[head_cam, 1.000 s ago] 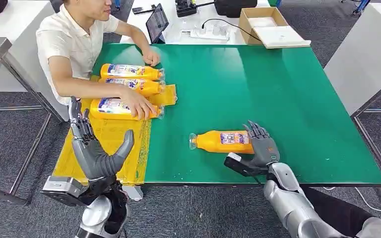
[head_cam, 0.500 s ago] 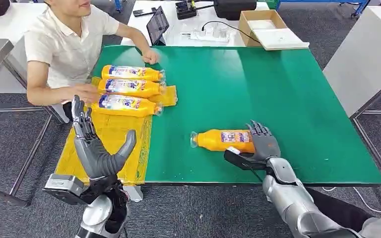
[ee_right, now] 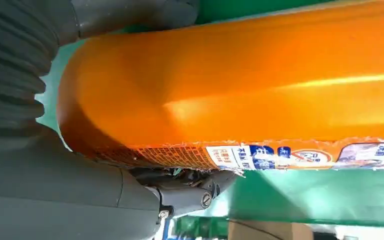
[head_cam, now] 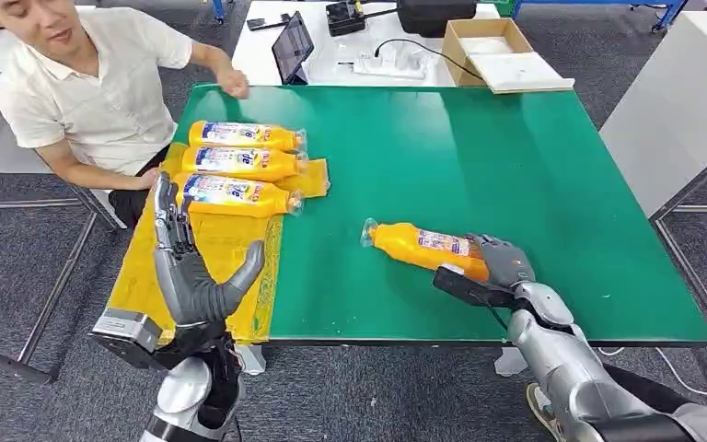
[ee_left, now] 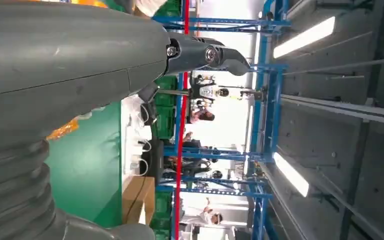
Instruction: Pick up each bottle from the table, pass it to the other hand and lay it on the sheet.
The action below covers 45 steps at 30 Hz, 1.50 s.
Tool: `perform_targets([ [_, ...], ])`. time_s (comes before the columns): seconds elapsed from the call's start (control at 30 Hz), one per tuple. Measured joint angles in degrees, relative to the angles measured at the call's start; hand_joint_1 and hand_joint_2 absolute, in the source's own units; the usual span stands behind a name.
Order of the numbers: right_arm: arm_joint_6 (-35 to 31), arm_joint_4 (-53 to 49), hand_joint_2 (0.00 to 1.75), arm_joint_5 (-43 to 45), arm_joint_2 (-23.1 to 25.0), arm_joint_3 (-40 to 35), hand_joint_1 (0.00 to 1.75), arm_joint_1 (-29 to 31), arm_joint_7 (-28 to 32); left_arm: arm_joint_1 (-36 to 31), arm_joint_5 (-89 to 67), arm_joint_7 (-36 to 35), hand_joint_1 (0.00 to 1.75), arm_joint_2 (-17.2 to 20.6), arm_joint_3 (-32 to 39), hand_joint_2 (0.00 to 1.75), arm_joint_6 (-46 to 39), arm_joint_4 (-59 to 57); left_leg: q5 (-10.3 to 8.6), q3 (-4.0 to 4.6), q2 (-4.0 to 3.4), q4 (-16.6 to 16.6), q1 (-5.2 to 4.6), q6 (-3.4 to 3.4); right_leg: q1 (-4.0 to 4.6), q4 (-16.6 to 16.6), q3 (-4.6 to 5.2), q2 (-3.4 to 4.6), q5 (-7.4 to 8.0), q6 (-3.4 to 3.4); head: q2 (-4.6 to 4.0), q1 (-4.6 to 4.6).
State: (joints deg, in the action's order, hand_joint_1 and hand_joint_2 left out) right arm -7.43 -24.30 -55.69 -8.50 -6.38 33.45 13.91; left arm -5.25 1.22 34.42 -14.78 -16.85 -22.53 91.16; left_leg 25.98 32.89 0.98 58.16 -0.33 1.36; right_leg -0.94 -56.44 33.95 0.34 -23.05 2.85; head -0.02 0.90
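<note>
- Three orange bottles are lying side by side on the yellow sheet [head_cam: 198,267] at the table's left end: a far bottle [head_cam: 244,135], a middle bottle [head_cam: 244,162] and a near bottle [head_cam: 235,195], caps all pointing toward the table's middle; that much of the job is looking finished
- A fourth bottle [head_cam: 421,247] is sitting on the green table [head_cam: 479,157] to the right of centre, well apart from the sheet, clear cap aimed left and away from the robot
- The right hand [head_cam: 497,269] is wrapping around this bottle's base end, fingers curling over its top and thumb tucking underneath; the right wrist view is showing the orange body [ee_right: 240,80] pressed against the palm, so it is holding it
- The left hand [head_cam: 193,276] is hovering over the sheet's near edge, fingers spread upward, thumb out, holding nothing
- Judging from this, the lift, the pass to the left hand and the laying down are all waiting to be done for this last bottle
- The bottles are looking like smooth glossy plastic, rounded and tapering to a neck, each wearing a printed label band; the sheet is looking thin and crinkly, the tabletop flat and matte
- A person [head_cam: 83,83] in a pale shirt is sitting beside the sheet end
</note>
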Motion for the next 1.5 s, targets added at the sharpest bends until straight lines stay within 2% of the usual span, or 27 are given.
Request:
perform_targets([
  [0.1, 0.8, -0.1, 1.75, 8.1, 1.0, 3.1, 1.75, -1.2, 9.0, 0.0, 0.5, -0.1, 0.0, -0.1, -0.2, 1.75, -0.8, -0.5, 0.02, 0.04, -0.09, 0.0, 0.02, 0.0, 0.02, 0.0, 0.02, 0.02, 0.0, 0.0, 0.0, 0.02],
  [0.2, 2.2, -2.4, 1.75, 13.5, 2.8, 5.4, 1.75, -3.3, 14.7, 0.1, 2.8, -1.2, 0.0, -0.4, 0.0, 1.75, -2.2, -1.2, 0.04, 0.03, -0.22, 0.0, 0.04, -0.01, 0.07, 0.0, 0.07, 0.08, 0.01, -0.01, 0.0, 0.0],
  [0.33, 3.7, -10.8, 1.75, 22.6, 6.0, 6.5, 1.75, -8.8, 17.4, 0.7, 5.6, -2.9, 0.0, -1.0, 1.0, 1.75, -3.4, -3.0, 0.02, 0.16, -0.13, 0.0, 0.12, -0.02, 0.14, 0.0, 0.15, 0.06, 0.01, -0.02, 0.0, -0.02],
  [0.47, 4.1, -21.0, 1.75, 28.4, 8.8, 6.5, 1.75, -14.4, 17.0, 1.5, 6.4, -3.9, 0.0, -1.3, 1.3, 1.75, -3.0, -5.2, -0.03, 0.47, -0.04, 0.0, 0.14, -0.04, 0.13, -0.1, 0.42, 0.03, 0.01, -0.02, 0.0, 0.0],
  [0.6, 4.1, -31.3, 1.75, 34.5, 10.9, 6.5, 1.75, -18.8, 18.4, 3.1, 6.5, -5.8, 0.0, -1.3, 0.9, 1.75, 2.9, -6.7, -0.02, 0.62, 0.01, 0.0, 0.11, -0.04, 0.09, -0.1, 0.51, 0.02, 0.0, -0.01, 0.0, 0.02],
  [0.77, 4.1, -38.8, 1.75, 35.6, 12.4, 6.4, 1.75, -21.7, 18.3, 4.3, 6.1, -6.0, 0.0, -1.3, 0.4, 1.75, 4.3, -7.7, 0.02, 0.76, 0.01, 0.0, 0.03, 0.0, 0.01, 0.0, 0.69, 0.02, -0.01, 0.0, 0.0, 0.0],
  [1.03, 4.6, -43.2, 1.75, 36.8, 13.9, 4.5, 1.75, -23.5, 19.0, 5.2, 4.3, -5.8, 0.0, -1.1, -1.7, 1.75, 11.2, -8.0, 0.02, 0.77, -0.02, 0.0, 0.05, 0.0, 0.03, 0.0, 0.7, 0.03, -0.01, 0.0, 0.0, 0.0],
  [1.3, 3.1, -40.3, 1.75, 30.2, 17.7, -7.3, 1.75, -23.6, 20.0, 4.4, 6.0, -6.4, 0.0, -1.4, -3.0, 1.75, 12.3, -8.0, 0.01, 0.78, -0.03, 0.0, 0.17, -0.02, 0.14, -0.1, 0.75, 0.04, -0.02, -0.02, 0.0, -0.02],
  [1.5, 0.5, -35.4, 1.75, 28.9, 19.9, -14.5, 1.75, -22.5, 21.5, 3.9, 7.5, -7.3, 0.0, -1.4, -3.9, 1.75, 12.3, -8.1, 0.0, 0.8, -0.07, 0.0, 0.16, -0.03, 0.13, -0.1, 0.77, 0.05, -0.01, -0.02, 0.0, 0.02],
])
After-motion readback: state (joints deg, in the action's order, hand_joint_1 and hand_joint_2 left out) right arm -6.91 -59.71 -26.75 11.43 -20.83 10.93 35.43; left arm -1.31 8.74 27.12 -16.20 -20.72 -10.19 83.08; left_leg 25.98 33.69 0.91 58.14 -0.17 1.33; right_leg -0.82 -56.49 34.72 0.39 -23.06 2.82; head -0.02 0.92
